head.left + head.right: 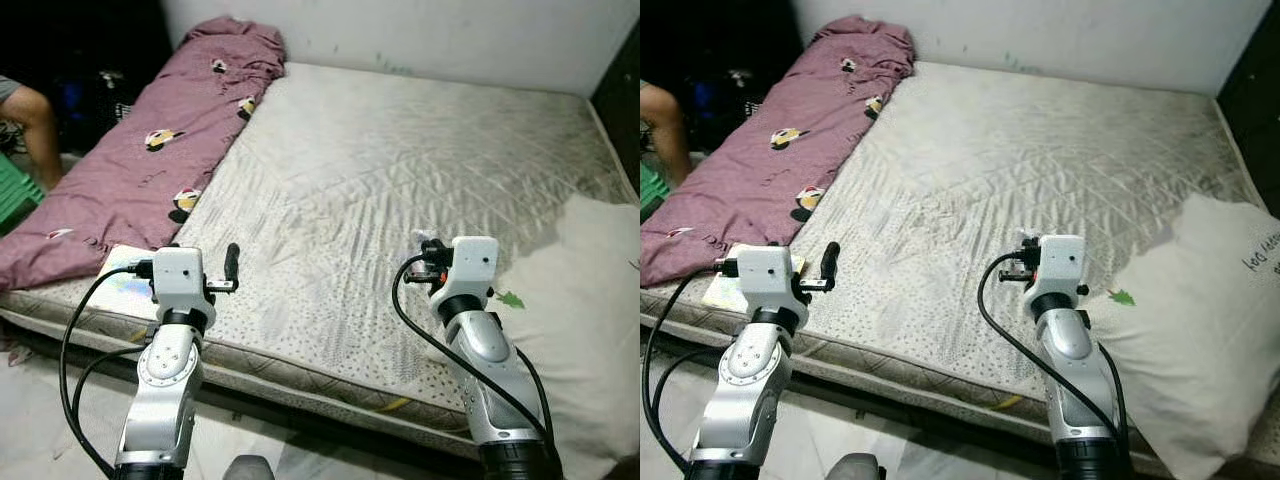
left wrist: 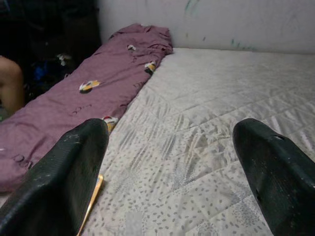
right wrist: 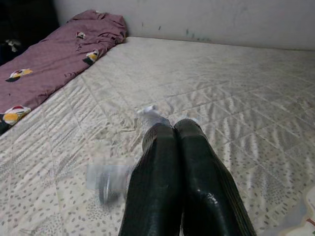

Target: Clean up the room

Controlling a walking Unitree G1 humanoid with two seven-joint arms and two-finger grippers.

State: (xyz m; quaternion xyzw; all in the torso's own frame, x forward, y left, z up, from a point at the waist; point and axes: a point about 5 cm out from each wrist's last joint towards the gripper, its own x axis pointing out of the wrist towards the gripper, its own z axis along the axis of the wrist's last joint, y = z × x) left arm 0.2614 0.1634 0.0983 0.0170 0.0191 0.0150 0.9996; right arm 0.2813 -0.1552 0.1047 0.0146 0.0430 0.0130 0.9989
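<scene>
— What is on the bare mattress (image 1: 400,180)?
— A purple blanket (image 1: 150,150) lies along its left side. A white pillow (image 1: 1200,330) sits at the near right corner. A thin book (image 1: 735,285) lies by the near left edge.
— And the claws?
— The left gripper (image 2: 167,162) has its fingers wide apart, holding nothing. The right gripper (image 3: 177,142) has its fingers pressed together, with something small, white and blurry at the tips.
— Anyone there?
— A person's leg (image 1: 35,125), far left.
</scene>
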